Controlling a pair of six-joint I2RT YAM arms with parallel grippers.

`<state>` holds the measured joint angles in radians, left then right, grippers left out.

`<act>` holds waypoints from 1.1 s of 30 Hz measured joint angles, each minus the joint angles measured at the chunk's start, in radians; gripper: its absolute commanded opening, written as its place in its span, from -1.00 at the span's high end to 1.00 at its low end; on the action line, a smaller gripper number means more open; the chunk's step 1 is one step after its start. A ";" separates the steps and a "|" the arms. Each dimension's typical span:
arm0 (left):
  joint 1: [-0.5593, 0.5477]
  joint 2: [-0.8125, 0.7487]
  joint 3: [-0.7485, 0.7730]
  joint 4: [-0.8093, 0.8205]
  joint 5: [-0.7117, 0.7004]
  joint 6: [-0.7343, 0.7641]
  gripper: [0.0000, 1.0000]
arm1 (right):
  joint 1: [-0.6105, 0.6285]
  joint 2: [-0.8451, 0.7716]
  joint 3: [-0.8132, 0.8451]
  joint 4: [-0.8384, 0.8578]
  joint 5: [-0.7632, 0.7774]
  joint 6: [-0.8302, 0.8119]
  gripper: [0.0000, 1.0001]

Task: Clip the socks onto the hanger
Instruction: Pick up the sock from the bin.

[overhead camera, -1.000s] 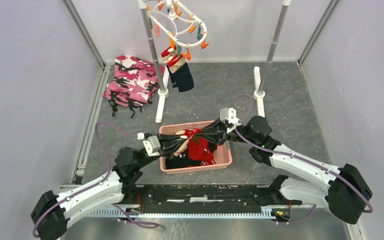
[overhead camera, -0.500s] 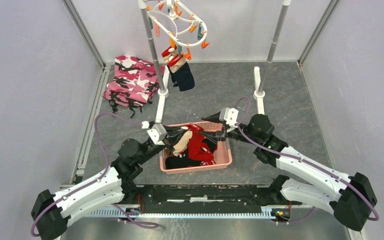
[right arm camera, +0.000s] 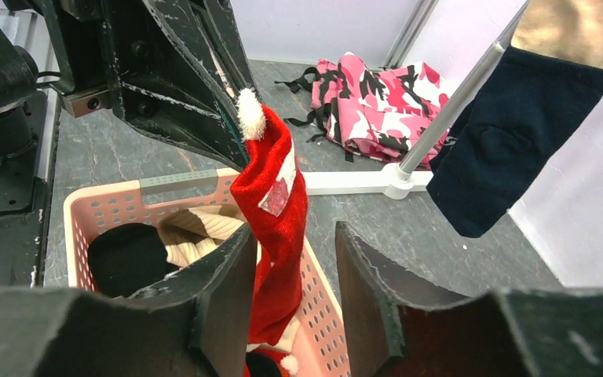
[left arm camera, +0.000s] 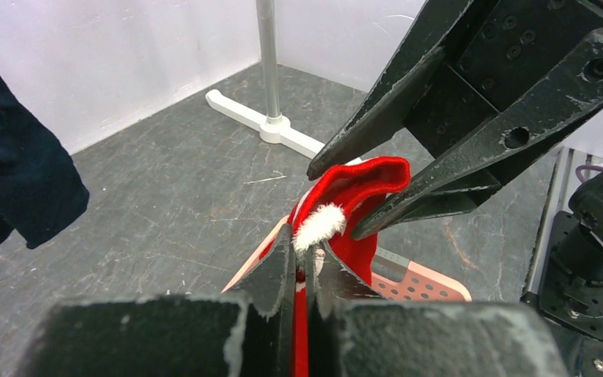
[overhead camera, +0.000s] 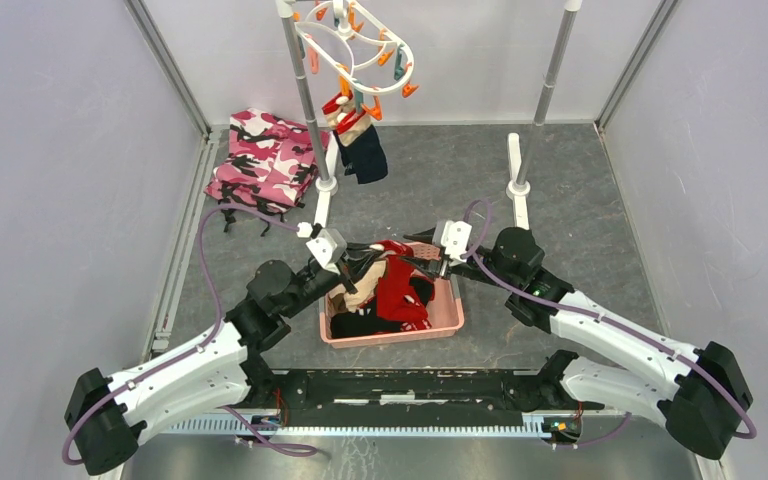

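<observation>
Hanging on the rear pole (overhead camera: 305, 110), the hanger (overhead camera: 355, 52) shows free clips. Below, over the pink basket (overhead camera: 390, 335), your left gripper (left arm camera: 305, 243) pinches the red sock (left arm camera: 357, 184) at its pompom tip so your right gripper (right arm camera: 297, 232), jaws apart, can straddle it. It lies between the grippers; mind the pole.

High overview; opposed wrist close-ups, same sock (left arm camera: 357, 182)

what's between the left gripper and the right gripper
The red sock: the left gripper is shut on its pompom end, and its folded top sits inside the right gripper's open jaws. The left wrist view shows this best.
</observation>
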<state>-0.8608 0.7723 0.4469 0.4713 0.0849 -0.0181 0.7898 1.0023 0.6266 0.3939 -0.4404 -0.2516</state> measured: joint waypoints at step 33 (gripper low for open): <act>0.002 0.007 0.021 -0.014 -0.008 -0.041 0.96 | 0.000 0.007 0.008 0.042 0.037 0.023 0.23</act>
<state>-0.8589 0.7792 0.4675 0.4568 0.0772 -0.0593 0.7898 1.0092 0.6350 0.4362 -0.4038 -0.2283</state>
